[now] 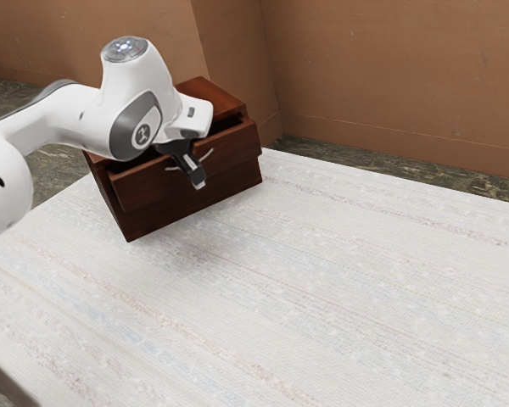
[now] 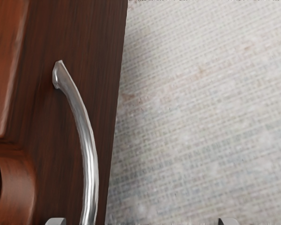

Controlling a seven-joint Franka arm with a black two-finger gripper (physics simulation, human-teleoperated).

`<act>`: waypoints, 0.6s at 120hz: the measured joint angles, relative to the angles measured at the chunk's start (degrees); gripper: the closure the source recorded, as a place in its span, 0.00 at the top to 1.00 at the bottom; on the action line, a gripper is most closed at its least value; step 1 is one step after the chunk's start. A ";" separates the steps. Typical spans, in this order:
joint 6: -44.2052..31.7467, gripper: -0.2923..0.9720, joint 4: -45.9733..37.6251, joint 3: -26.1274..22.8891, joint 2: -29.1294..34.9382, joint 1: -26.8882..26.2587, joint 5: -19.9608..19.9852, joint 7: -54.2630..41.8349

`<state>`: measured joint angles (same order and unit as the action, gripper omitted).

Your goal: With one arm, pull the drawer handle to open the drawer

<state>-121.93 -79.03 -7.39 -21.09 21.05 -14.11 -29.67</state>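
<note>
1. The cabinet (image 1: 210,91) sits at about 10 o'clock on the table (image 1: 339,288), near the back edge. Its drawer (image 1: 234,142) faces out toward 4 o'clock in the exterior view.
2. A dark slot shows under the cabinet top. The drawer may stand a little way out, but most of the pull looks yet to be done.
3. The handle (image 1: 206,155) is a thin silver bow across the drawer front. In the wrist view the handle (image 2: 85,140) arches clear of the wood between its ends, leaving room behind it for a finger.
4. The gripper (image 1: 196,176) hangs right at the drawer front, over the middle of the handle. The arm comes in from 9 o'clock.
5. Its fingertips (image 2: 55,220) show spread wide in the wrist view. The handle runs between them, nearer one tip, and neither tip appears to press on it. The gripper is open and holds nothing.
6. Handling, as a judgement:
   - The handle looks like stiff, smooth metal that will not bend but could slide between the pads.
   - The wooden drawer looks solid and fairly heavy.
   - It should travel only straight out along its runners.
7. The best hold is probably the middle of the bow, where the gap to the wood is deepest, with the fingers closing across the bar.
8. The pull should then run square to the front, toward 4 o'clock. An off-axis pull could jam the drawer or drag the whole cabinet across the table.
</note>
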 joint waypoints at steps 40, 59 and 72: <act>-0.90 0.43 -4.24 -0.27 3.44 -0.79 0.35 2.06; -1.40 0.39 -6.19 -0.45 4.94 -1.15 0.45 2.96; -1.91 0.48 -7.15 -0.61 5.36 -1.31 0.23 3.77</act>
<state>-123.84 -86.19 -8.00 -15.74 19.73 -13.87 -25.89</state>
